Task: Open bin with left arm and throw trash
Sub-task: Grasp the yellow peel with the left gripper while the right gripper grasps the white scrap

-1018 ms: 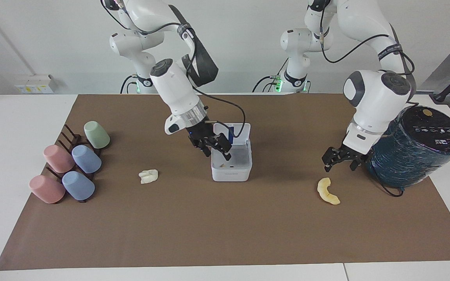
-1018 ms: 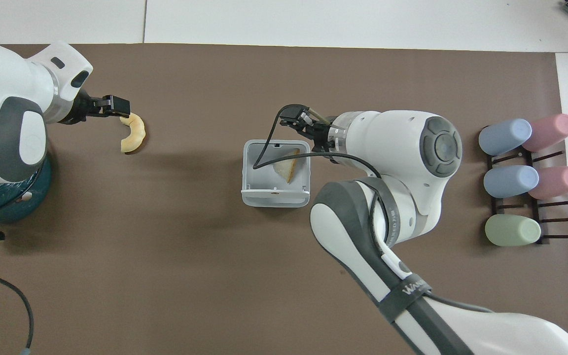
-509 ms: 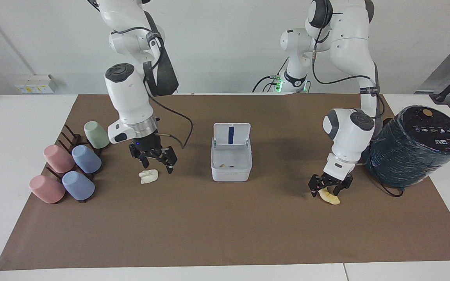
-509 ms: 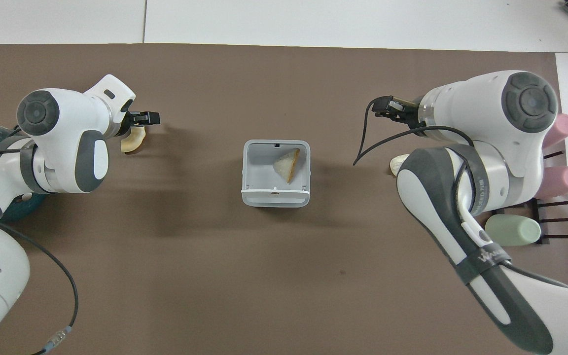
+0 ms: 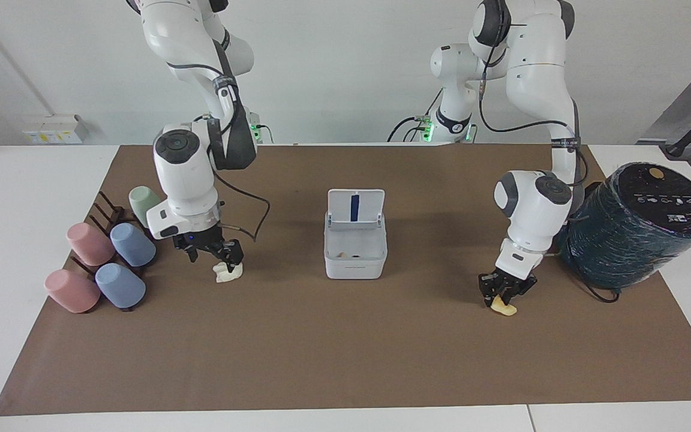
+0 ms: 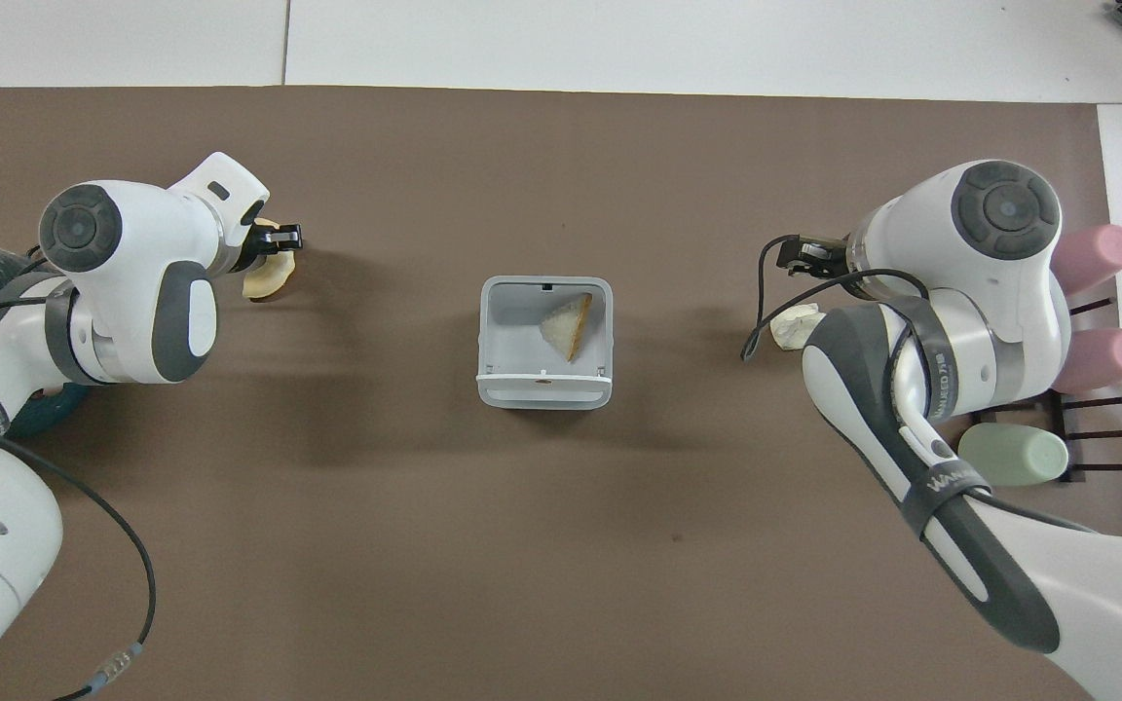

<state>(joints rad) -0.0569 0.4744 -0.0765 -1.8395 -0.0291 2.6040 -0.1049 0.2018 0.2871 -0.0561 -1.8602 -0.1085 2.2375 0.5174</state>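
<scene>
Brown matting (image 5: 345, 354) is covering the white table across most of the frame, with a pale wall running along the upper edge.

The bin (image 5: 354, 265) is standing at the centre of the frame. Its lid (image 5: 355, 207) is propped upright on the side nearer the robots, showing a blue stripe. The pale yellow wedge (image 6: 566, 326) is lying inside it.

The left gripper (image 5: 503, 293) is reaching down at mid-height of the facing frame, toward the left arm's end of the table. Its fingers are pinching together on the upper end of the yellow crescent (image 5: 506, 309). I cannot tell whether the piece is touching the mat.

The dark teal cylinder (image 5: 639, 231) is sitting just beside that arm, nearer the frame's edge.

The right gripper (image 5: 213, 259) is hanging low at mid-height toward the right arm's end. Its fingers are standing wide apart and gripping nothing. The white wad (image 5: 228, 275) is lying on the mat directly under one fingertip, and I cannot tell whether they are touching.

Five pastel cups (image 5: 120, 255) are resting on a dark rack (image 5: 102, 207) close to the frame's edge at that end.
</scene>
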